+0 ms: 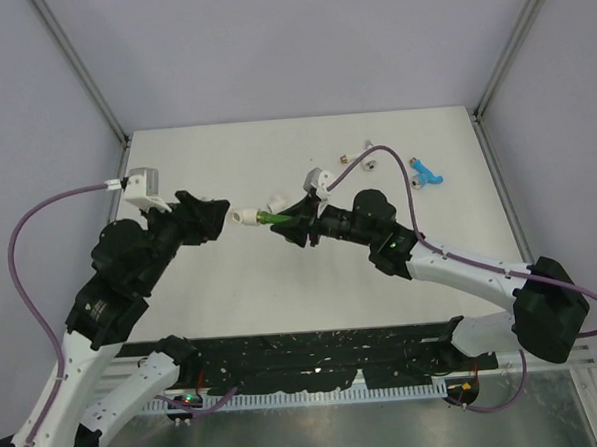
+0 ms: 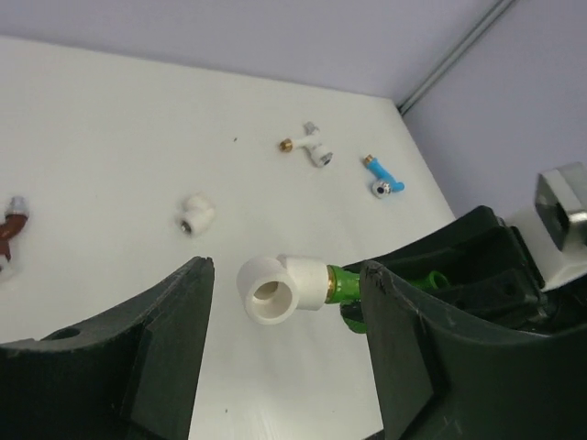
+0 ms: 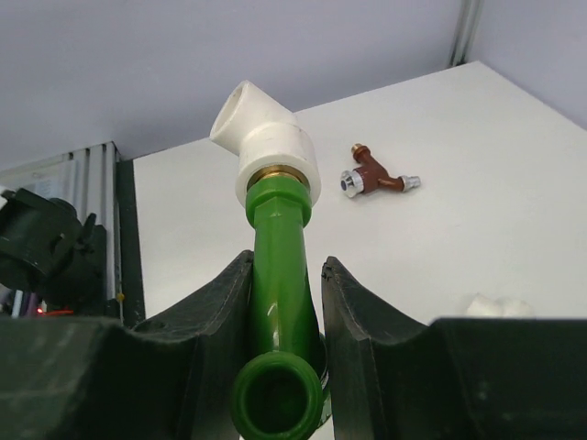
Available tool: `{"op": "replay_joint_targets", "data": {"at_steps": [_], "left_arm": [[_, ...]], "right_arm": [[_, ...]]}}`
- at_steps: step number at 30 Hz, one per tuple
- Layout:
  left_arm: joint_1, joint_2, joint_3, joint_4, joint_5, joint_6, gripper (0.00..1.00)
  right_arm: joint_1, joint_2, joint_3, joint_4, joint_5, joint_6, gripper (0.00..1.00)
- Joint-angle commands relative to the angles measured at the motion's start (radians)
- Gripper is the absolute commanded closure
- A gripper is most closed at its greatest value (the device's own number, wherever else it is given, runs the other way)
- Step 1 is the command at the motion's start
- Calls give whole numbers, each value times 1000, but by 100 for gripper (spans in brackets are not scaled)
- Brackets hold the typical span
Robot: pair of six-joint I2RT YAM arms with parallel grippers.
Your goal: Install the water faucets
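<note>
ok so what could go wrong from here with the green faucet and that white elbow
1. The left gripper is open, the white elbow showing between its fingers; closing off-centre could knock it crooked on the brass thread.
2. The right gripper pinches only the smooth stem of the green faucet, so twisting might spin it in the grip.
3. From above, the two grippers are almost nose to nose and could bump.

white table (image 1: pixel 225 157) with blue faucet (image 1: pixel 426 173), white fitting (image 2: pixel 195 215)
</note>
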Motion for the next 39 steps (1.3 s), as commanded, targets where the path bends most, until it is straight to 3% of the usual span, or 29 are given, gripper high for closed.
{"op": "replay_joint_targets", "data": {"at_steps": [1,6,11,27,39], "left_arm": [[91,149,108,-271,114,-107,32],[235,196,21,-116,479,-268,26],[255,222,-42,17,622,-387,22],[280,174,-226,296,667,-703,24],[297,88,-297,341,616,-827,31]], "right_arm": [[0,-58,-15,115,-8,-221,95],[0,-57,-61,214,-45,-355,95],[0,-40,-96,326,-71,-436,95],[1,-5,-136,494,-96,-486,95],[1,3,-155,535,-93,-481,95]]}}
